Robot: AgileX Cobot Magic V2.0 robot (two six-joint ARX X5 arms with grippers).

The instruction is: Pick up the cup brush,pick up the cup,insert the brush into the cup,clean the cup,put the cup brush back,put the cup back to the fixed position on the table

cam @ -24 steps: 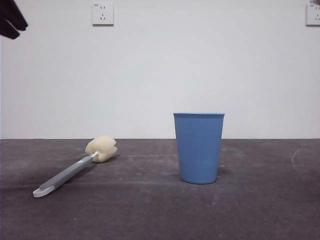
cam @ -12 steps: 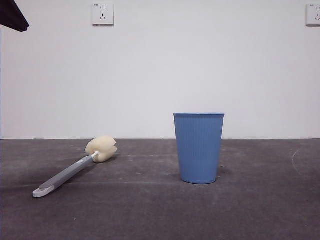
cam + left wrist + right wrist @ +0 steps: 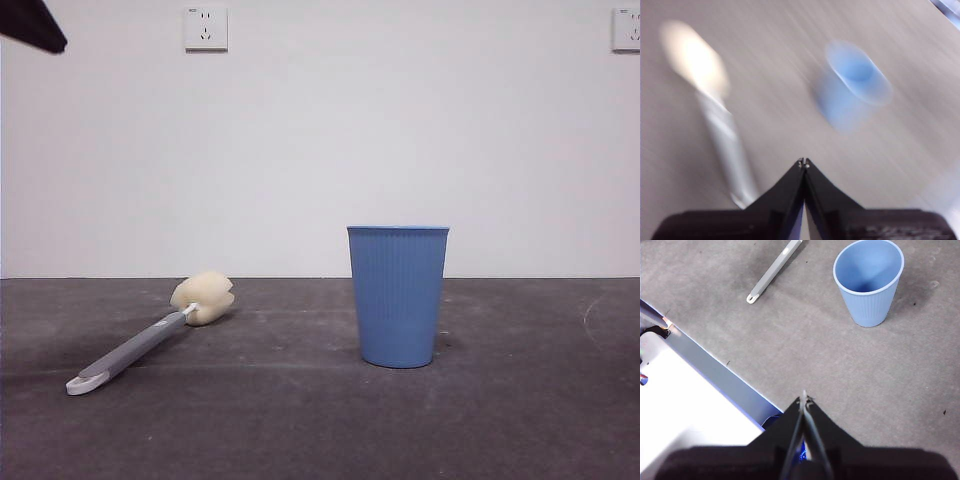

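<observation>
The cup brush [image 3: 150, 338] lies flat on the table [image 3: 300, 420] at the left, its cream sponge head [image 3: 203, 297] away from the camera and its white looped end nearer. The blue ribbed cup [image 3: 397, 296] stands upright right of centre. My left gripper [image 3: 803, 162] is shut and empty, high above the table; its view is blurred and shows the brush [image 3: 715, 110] and cup [image 3: 855, 82] below. A black tip [image 3: 35, 25] shows at the top left corner. My right gripper [image 3: 805, 401] is shut and empty, above the table's edge, with the cup [image 3: 869, 282] and brush handle [image 3: 774, 271] ahead.
A white wall with two sockets [image 3: 205, 27] stands behind the table. In the right wrist view the table's edge [image 3: 715, 372] and a bright white area lie beside the gripper.
The black tip at the top left corner of the front view has shifted slightly. The brush and cup have not moved.
</observation>
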